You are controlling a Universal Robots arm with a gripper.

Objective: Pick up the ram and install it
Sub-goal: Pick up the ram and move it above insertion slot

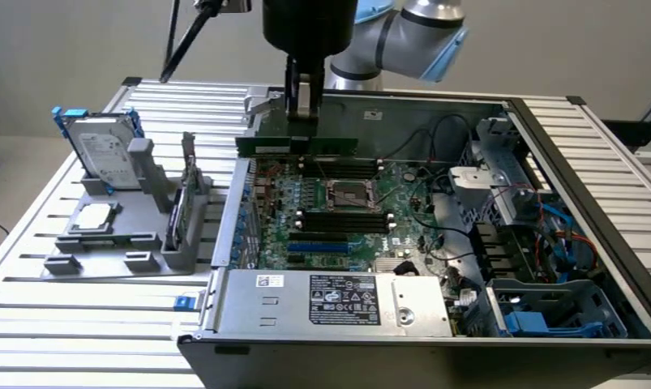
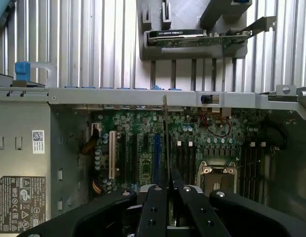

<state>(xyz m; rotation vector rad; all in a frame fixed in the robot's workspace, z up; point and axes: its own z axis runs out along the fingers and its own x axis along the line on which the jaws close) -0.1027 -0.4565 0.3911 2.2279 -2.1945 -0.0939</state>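
The ram [image 1: 296, 147] is a long green stick hanging level above the far end of the motherboard [image 1: 336, 207], inside the open computer case. My gripper [image 1: 303, 117] comes straight down from above and is shut on its top edge. In the wrist view the ram [image 2: 166, 143] shows edge-on as a thin line running out from between my gripper's [image 2: 168, 202] black fingers [image 2: 152, 210]. It hangs over the board near the black memory slots [image 2: 185, 160] beside the processor socket [image 2: 216, 174]. More black slots [image 1: 344, 220] lie on the near side of the socket [image 1: 353, 194].
The case wall [image 1: 406, 101] stands just behind the ram, and a power supply [image 1: 336, 300] fills the case's near end. On the exterior view's left a grey holder [image 1: 120, 243] carries a hard drive [image 1: 100, 146], a square silver chip [image 1: 92, 215] and an upright card [image 1: 185, 194].
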